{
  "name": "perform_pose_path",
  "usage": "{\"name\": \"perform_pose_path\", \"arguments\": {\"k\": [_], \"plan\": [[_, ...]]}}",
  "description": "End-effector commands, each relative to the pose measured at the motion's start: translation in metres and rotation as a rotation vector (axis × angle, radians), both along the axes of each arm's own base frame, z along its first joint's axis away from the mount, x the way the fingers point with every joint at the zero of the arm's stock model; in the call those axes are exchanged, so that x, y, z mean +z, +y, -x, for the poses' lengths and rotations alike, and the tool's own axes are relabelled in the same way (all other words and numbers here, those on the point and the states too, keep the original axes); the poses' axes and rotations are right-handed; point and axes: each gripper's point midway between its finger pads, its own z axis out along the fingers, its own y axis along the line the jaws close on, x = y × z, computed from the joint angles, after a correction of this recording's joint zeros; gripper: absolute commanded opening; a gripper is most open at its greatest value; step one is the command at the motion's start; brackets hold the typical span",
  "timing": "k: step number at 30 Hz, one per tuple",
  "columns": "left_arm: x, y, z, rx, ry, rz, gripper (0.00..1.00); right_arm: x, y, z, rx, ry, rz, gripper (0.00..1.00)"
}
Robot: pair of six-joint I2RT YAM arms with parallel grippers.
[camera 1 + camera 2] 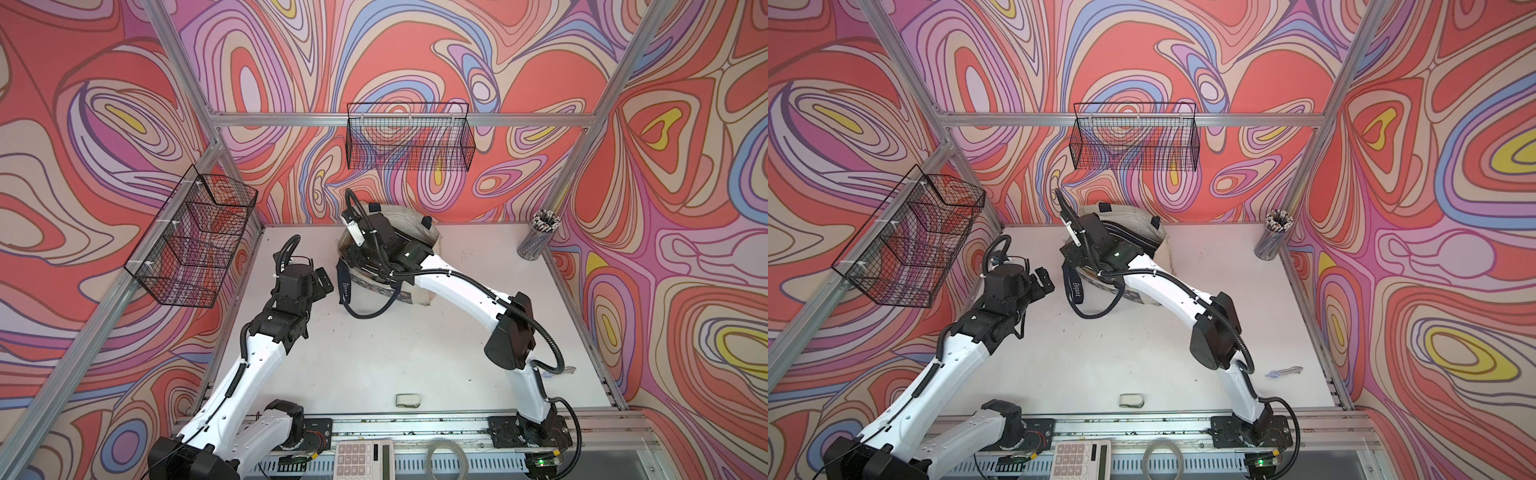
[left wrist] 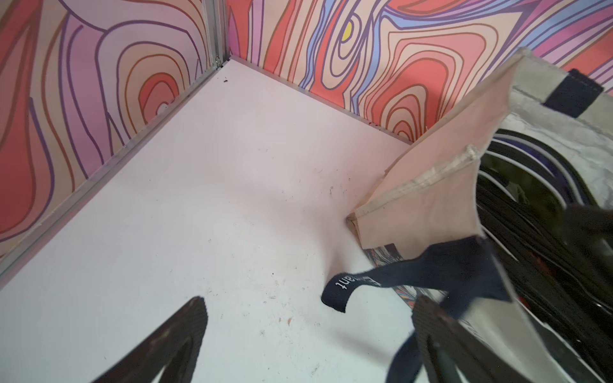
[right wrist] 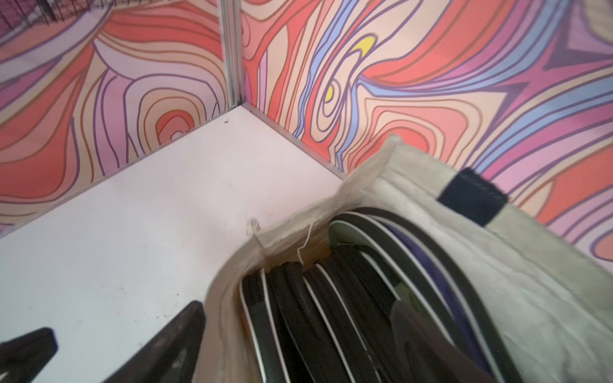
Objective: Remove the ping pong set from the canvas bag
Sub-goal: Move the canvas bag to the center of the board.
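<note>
The ping pong set (image 3: 331, 298), a black zippered case with white piping, sits upright inside the canvas bag (image 3: 514, 282). The cream bag stands with its mouth open at the far edge of the white table (image 1: 374, 353), near the middle of that edge.

The right gripper (image 3: 298, 308) reaches down over the bag's mouth with its 2 fingers spread wide and nothing clamped between them. 1 finger hangs outside the bag's end wall, over the table. The other hangs inside, just above the case.

The left gripper (image 2: 310, 300) hovers over bare table just beside the bag, on the side nearer the table's left edge. Its fingers are also spread wide and hold nothing. A navy strap handle (image 2: 414, 275) with white lettering droops from the bag's rim close to 1 of those fingers.

A pencil cup (image 1: 540, 237) stands in the table's far right corner, well apart from the bag.
</note>
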Motion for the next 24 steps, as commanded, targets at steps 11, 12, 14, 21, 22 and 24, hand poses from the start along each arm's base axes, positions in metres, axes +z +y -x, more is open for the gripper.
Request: {"name": "perform_pose_path", "arguments": {"k": [11, 12, 14, 21, 22, 24], "plan": [[0.025, -0.064, 0.007, -0.117, 0.03, 0.254, 1.0, 0.04, -0.16, -0.018, -0.337, 0.034, 0.017, 0.95], [0.025, -0.068, 0.008, -0.116, 0.03, 0.265, 1.0, 0.038, -0.171, -0.019, -0.358, 0.045, 0.013, 0.94], [0.023, -0.072, 0.008, -0.108, 0.035, 0.281, 1.0, 0.035, -0.187, -0.02, -0.394, 0.062, 0.003, 0.94], [-0.001, -0.085, 0.002, -0.085, 0.072, 0.338, 1.0, 0.014, -0.214, -0.034, -0.459, 0.118, -0.024, 0.92], [-0.003, -0.087, 0.001, -0.085, 0.066, 0.347, 1.0, 0.009, -0.216, -0.038, -0.465, 0.128, -0.034, 0.92], [-0.006, -0.092, -0.002, -0.086, 0.045, 0.37, 1.0, 0.002, -0.224, -0.045, -0.482, 0.134, -0.059, 0.9]]}}
